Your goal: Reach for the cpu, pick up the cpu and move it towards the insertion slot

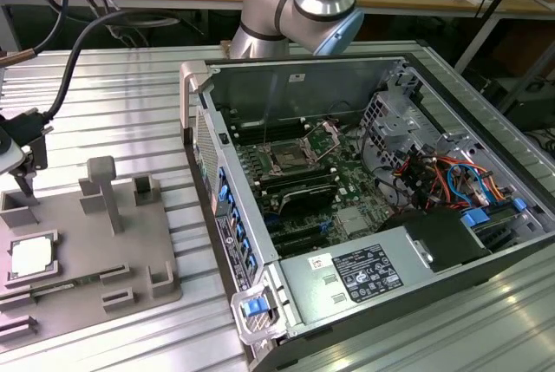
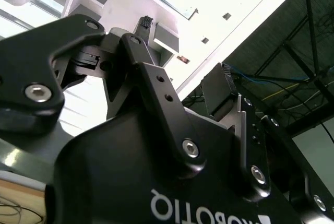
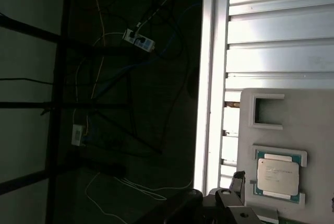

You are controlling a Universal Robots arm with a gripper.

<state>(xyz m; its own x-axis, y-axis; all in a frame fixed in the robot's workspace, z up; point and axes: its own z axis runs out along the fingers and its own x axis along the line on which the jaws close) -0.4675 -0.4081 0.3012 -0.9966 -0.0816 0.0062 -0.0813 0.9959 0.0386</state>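
Grey plastic tray on the slatted aluminium bench carries the cpu. The chip lies flat in a square recess near the exterior view's left edge, its silver plate facing up.

The end effector hangs over the tray's far corner, near the chip but clear of it and a little beyond it rather than centred above. It has hold of nothing, since the chip sits untouched in its recess. How wide it stands I cannot tell.

By my reading this is the reach step, with the pick-up not yet made. A grasp would call for centring over the chip, squaring to its edges and coming down gently, as the thin rim offers little to grip.

The insertion slot lies well apart toward the exterior view's right, on the motherboard inside the open computer case.
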